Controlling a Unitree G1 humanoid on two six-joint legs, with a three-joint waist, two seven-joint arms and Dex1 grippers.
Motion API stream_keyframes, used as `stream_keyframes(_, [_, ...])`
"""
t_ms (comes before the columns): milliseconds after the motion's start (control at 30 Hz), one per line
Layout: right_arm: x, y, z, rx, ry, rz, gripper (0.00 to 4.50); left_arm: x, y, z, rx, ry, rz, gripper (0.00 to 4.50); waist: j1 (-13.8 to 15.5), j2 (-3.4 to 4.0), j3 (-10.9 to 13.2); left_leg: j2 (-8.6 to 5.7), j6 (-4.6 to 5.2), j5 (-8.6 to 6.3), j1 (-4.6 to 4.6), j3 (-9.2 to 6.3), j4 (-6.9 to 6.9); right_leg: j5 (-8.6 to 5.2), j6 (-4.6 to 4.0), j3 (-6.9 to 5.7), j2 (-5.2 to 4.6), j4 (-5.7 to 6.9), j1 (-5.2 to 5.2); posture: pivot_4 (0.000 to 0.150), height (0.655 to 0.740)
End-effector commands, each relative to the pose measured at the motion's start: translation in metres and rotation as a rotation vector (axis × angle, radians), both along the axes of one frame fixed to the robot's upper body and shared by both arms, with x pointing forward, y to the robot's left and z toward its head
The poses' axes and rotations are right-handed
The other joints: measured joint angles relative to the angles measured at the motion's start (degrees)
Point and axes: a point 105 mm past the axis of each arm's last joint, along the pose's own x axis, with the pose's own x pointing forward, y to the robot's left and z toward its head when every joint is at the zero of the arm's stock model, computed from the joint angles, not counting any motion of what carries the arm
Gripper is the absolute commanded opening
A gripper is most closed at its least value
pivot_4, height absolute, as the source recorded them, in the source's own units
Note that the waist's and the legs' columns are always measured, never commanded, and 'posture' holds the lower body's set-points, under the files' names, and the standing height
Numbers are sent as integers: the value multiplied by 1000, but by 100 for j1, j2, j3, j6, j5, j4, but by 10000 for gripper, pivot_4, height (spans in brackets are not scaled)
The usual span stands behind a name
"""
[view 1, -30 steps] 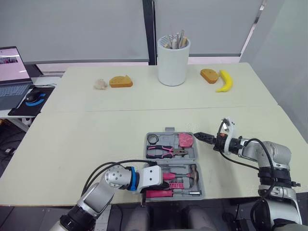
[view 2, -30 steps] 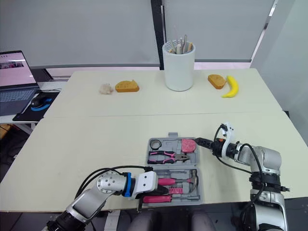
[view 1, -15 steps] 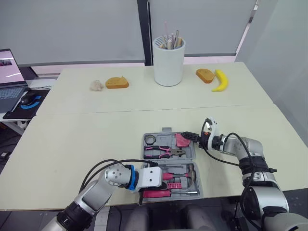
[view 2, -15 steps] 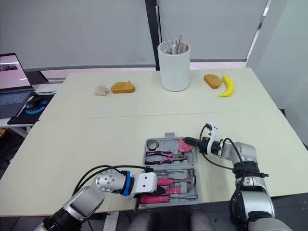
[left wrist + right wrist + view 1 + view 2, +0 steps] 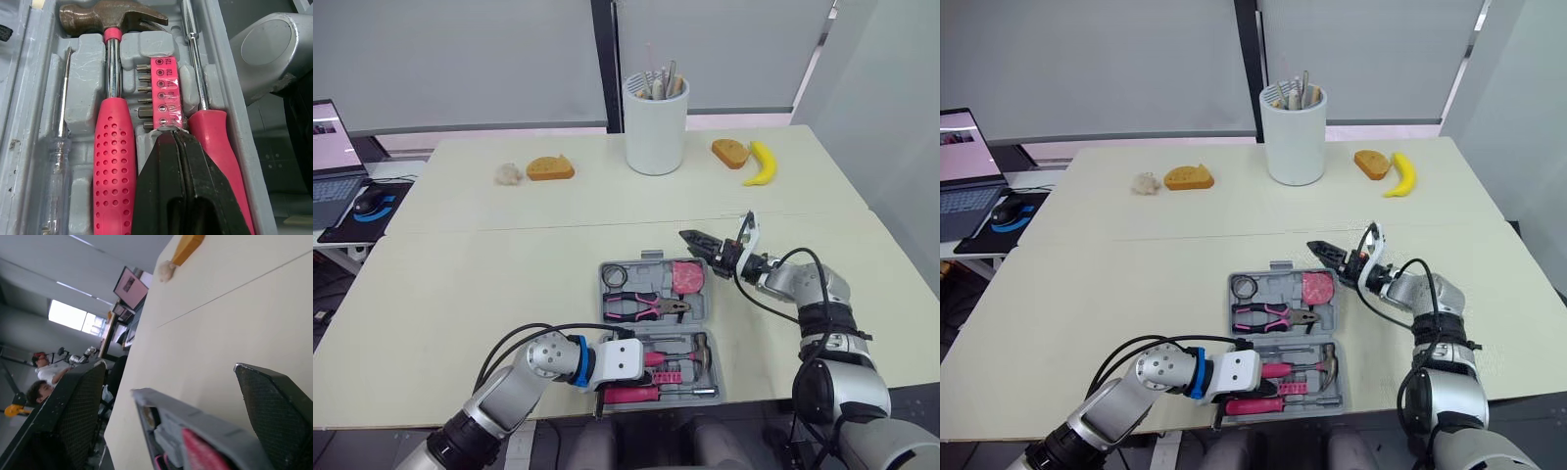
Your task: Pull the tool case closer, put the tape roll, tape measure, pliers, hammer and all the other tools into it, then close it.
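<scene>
The grey tool case (image 5: 717,345) lies open near the table's front edge. Its far half holds the black tape roll (image 5: 613,278), pink-handled pliers (image 5: 646,306) and pink tape measure (image 5: 687,278). The near half holds the hammer (image 5: 113,73), a pink bit holder (image 5: 165,93) and two screwdrivers. My left gripper (image 5: 172,139) is shut, its tips resting at the bit holder between the hammer handle and a pink screwdriver (image 5: 215,142). My right gripper (image 5: 697,238) hangs open just above the case's far right corner; nothing sits between its fingers (image 5: 264,401).
At the back stand a white cup of utensils (image 5: 655,124), a banana (image 5: 762,164), two bread pieces (image 5: 734,153) (image 5: 551,167) and a small pale lump (image 5: 510,173). A laptop (image 5: 331,147) and mouse (image 5: 370,201) sit far left. People (image 5: 44,367) sit beyond the table.
My right gripper has risen and moved from the case's right side, by the tape measure, to above its far right corner. The left gripper stays put. The camera shifted slightly.
</scene>
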Motion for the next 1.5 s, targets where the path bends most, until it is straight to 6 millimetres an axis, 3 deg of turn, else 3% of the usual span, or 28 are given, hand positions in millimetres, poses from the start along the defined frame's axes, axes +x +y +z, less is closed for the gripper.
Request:
stream_keyframes(33, [-11,-1,17,7,-55,67,44602,-3,17,-24,111,63,58,0,14,0,0,0,0,0,-1,0,0,0,0,-1,0,0,0,1500,7400])
stream_keyframes(267, [-27,-7,20,-62,-87,113,44602,0,23,-23,116,58,70,0,9,0,0,1,0,0,-3,0,0,0,0,0,-2,-1,-2,1500,7400])
stream_keyframes(467, [-14,-31,-8,-269,-48,-9,44602,0,22,-23,115,48,63,0,11,0,0,1,0,0,-3,0,0,0,0,0,-1,-2,-2,1500,7400])
stream_keyframes(600, [-18,-40,-34,-414,5,-11,44602,-1,20,-26,129,54,62,0,15,0,0,1,0,0,-3,1,0,0,0,-1,-1,-2,-2,1500,7400])
stream_keyframes(900, [-14,-21,-61,-410,76,20,44602,-3,24,-29,158,59,58,0,15,0,0,0,0,0,-1,3,0,0,0,1,-1,-3,0,1500,7400])
stream_keyframes(1133, [-8,8,-61,-310,80,60,44602,-3,27,-31,179,59,63,0,-7,2,-3,1,0,0,3,2,0,0,0,1,0,-2,2,1500,7400])
stream_keyframes(1300, [1,12,-41,-142,60,41,44602,-5,27,-32,180,59,59,0,-34,2,-3,4,0,0,6,3,-2,0,0,1,3,-1,2,1500,7400])
stream_keyframes(1500, [-4,12,-16,-49,4,107,44602,-4,26,-32,178,51,65,0,-33,3,-3,4,0,0,4,3,-3,1,-1,2,2,-1,0,1500,7400])
